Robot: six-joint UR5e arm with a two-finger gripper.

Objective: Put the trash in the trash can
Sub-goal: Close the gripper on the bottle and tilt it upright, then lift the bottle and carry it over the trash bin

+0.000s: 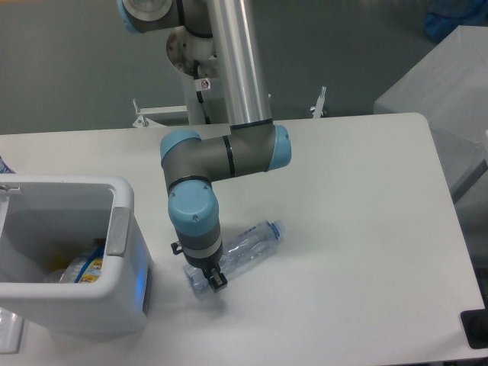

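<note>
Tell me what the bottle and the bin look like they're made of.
Bottle: thin clear plastic, probably; the table shows through it, and it looks dented. Bin: white moulded plastic, smooth and slightly glossy, with rounded corners and a thick rim.

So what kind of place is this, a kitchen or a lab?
Most likely a robotics lab or test cell: a plain white table, a bare grey floor behind it, and an industrial arm whose gripper works a crushed bottle beside a white bin.
</note>
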